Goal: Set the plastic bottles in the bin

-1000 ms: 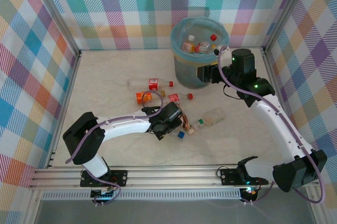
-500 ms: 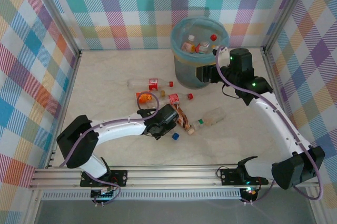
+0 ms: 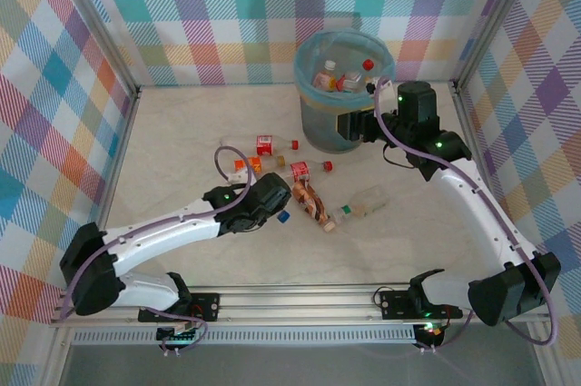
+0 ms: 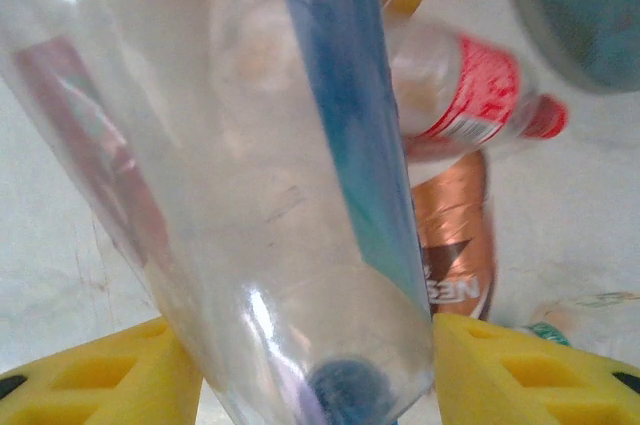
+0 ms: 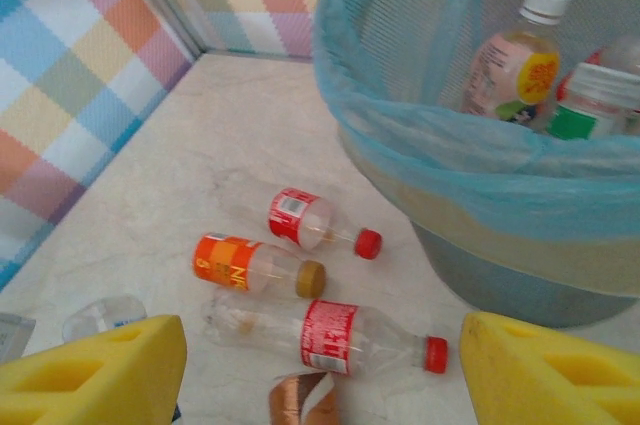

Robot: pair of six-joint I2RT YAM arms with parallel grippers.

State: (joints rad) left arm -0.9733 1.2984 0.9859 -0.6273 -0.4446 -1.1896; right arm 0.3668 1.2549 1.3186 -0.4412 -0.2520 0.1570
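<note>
Right, quick tally. The bin stands at the far side of the table, and I count at least three bottles inside it: a pink one with a white cap, a green-labelled one beside it, and a red cap poking up behind them. So part of the job is done.

My left gripper has its jaws closed on a clear bottle with a blue label. The blue cap sits down between the yellow pads, and both press against the bottle's sides. That bottle is over the middle of the table, well apart from the bin.

My right gripper hangs just beside the bin's near wall, jaws spread wide, nothing between them.

Loose on the table I see five more. There is a red-labelled bottle nearest the bin and an orange-labelled one just beside it. A second red-labelled bottle lies near those, along with a brown bottle and a clear one with a green cap on the right.

Six to go by my count, the held one included, so I'd say we're under halfway.
</note>
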